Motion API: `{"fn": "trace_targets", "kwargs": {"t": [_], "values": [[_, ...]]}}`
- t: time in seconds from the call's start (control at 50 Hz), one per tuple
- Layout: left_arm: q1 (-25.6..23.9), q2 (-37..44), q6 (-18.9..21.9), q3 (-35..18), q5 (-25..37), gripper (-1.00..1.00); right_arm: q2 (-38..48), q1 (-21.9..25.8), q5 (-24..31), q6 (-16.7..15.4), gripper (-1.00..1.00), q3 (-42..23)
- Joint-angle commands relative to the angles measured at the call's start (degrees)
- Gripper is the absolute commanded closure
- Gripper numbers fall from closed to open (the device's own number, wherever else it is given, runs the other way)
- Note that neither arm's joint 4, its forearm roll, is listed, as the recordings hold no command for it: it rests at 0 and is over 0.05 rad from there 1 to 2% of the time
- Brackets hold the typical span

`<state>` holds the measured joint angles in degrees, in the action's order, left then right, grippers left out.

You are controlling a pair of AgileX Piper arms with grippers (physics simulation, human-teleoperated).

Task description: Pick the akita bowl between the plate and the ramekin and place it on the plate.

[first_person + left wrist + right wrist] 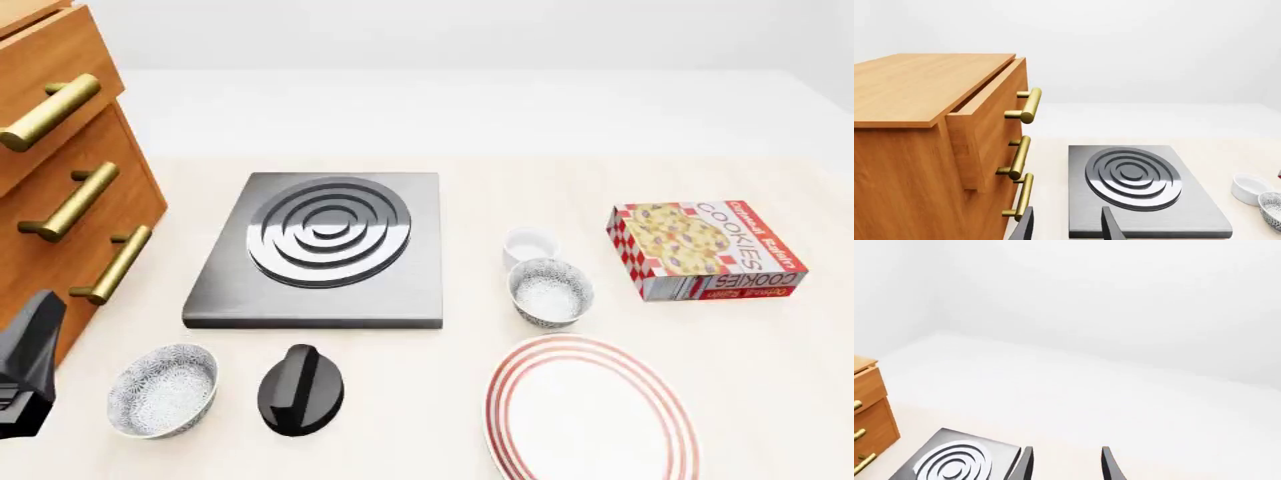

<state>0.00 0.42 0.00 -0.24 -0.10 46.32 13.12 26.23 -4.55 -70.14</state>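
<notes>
Task looked unstarted. The bowl sat on the bench between ramekin and plate, just beside both, untouched. Left pincer was spread and empty, aimed at the burner by the drawers. Right pincer was also spread, empty, well off the bowl. Reach, grasp, lift and placing all remained.

From my remote station: a warm, matt wood-grain drawer cabinet with brushed brass-look handles; a brushed-metal hob with glossy dark rings; a shiny black plastic-looking knob; glazed ceramic-looking akita bowl, ramekin and plate; a printed cardboard cookie box; a pale matt table.
</notes>
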Motion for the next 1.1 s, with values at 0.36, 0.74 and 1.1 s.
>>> {"fn": "trace_targets", "kwargs": {"t": [0.36, 0.74, 1.1], "values": [[0.00, 0.00, 0.00, 0.00, 0.00, -1.00, 18.78, -2.47, 17.49, 0.94, -1.00, -20.57], [0.00, 0.00, 0.00, 0.00, 0.00, -1.00, 24.78, -4.63, 20.08, 1.99, -1.00, -18.96], [0.00, 0.00, 0.00, 0.00, 0.00, -1.00, 25.56, -6.59, 16.18, 1.97, -1.00, -10.92]]}}
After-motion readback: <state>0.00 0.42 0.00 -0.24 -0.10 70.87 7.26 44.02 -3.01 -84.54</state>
